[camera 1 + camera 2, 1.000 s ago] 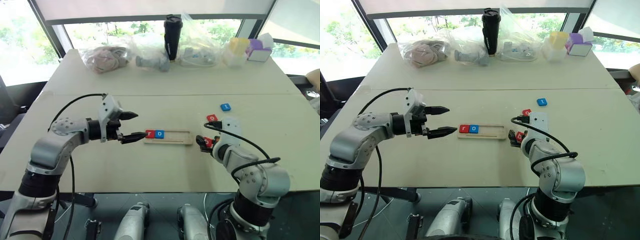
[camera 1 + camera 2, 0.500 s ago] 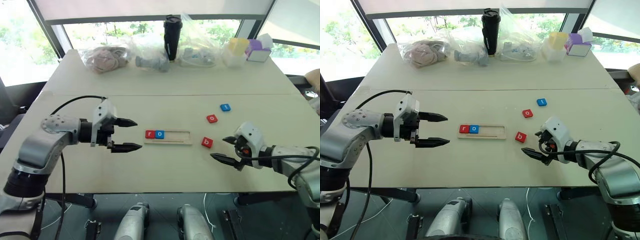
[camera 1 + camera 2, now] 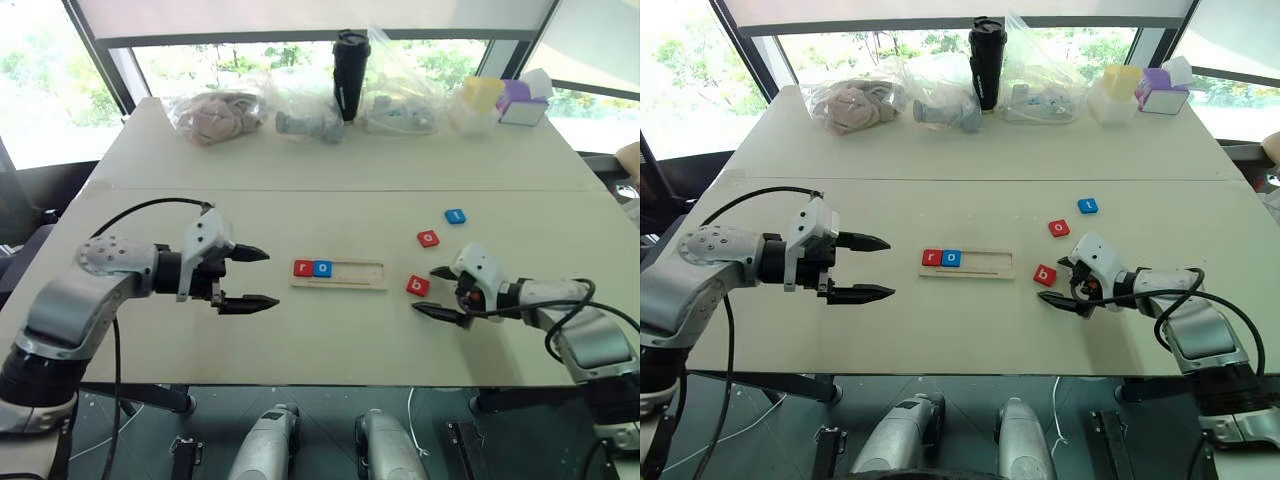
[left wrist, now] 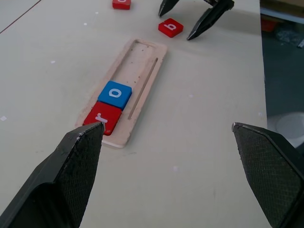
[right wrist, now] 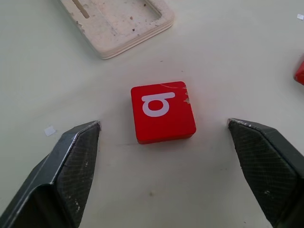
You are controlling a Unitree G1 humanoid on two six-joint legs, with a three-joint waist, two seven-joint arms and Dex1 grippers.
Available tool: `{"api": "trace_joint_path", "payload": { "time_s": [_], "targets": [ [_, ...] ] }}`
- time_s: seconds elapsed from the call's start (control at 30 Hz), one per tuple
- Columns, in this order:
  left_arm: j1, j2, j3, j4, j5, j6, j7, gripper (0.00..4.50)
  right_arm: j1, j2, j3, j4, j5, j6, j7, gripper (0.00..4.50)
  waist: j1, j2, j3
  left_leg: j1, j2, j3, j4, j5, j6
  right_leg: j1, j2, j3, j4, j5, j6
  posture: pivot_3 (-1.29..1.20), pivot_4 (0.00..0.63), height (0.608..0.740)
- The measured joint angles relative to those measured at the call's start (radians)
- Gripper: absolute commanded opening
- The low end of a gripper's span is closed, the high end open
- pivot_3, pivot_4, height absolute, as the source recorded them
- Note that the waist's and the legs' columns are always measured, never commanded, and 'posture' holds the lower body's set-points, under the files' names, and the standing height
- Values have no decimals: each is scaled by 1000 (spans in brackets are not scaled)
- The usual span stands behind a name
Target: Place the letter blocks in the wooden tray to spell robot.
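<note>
With r and o seated in the wooden tray point(image 3: 340, 275), you have b point(image 5: 163, 111), o point(image 3: 428, 238), t point(image 3: 456, 216) left; both claws spread, empty.

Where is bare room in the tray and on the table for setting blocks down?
Wooden tray: free from the blue o to its right end. Bare table lies between the left gripper and the tray. Crowded by the right gripper: red b, red o, blue t.

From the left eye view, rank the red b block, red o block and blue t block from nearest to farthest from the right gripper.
From the right gripper:
1. red b block, just off its fingertips, toward the tray.
2. red o block, farther back.
3. blue t block, farthest back.
</note>
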Motion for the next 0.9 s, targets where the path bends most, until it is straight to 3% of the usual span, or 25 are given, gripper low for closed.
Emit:
{"api": "trace_joint_path", "payload": {
  "time_s": [0.1,0.13,0.4,0.6,0.9],
  "targets": [
    [6,1,2,-5,0,3,10,4500,-1,0,1,2,0,-4,15,1433,0,0,0,0,0,0,0,0,0,0,0,0,0,0,0,0,150,740],
    [6,2,3,-5,0,3,12,4500,-2,0,1,0,0,-4,17,1124,0,0,0,0,0,0,0,0,0,0,0,0,0,0,0,0,150,740],
    [15,23,5,-4,0,0,13,4500,-111,13,8,-67,20,60,15,1124,-5,0,0,0,0,0,-1,0,0,-2,0,0,1,0,0,0,150,740],
    [18,38,5,6,5,-20,-5,4500,-280,84,115,-138,42,115,68,1124,-1,0,0,0,0,0,0,0,0,-2,0,0,1,0,0,0,150,740],
    [33,22,9,-4,8,-25,33,4500,-444,201,290,141,-70,-36,154,1124,-2,0,0,0,-1,0,0,0,0,-2,1,0,2,0,0,0,150,740]
  ]
}}
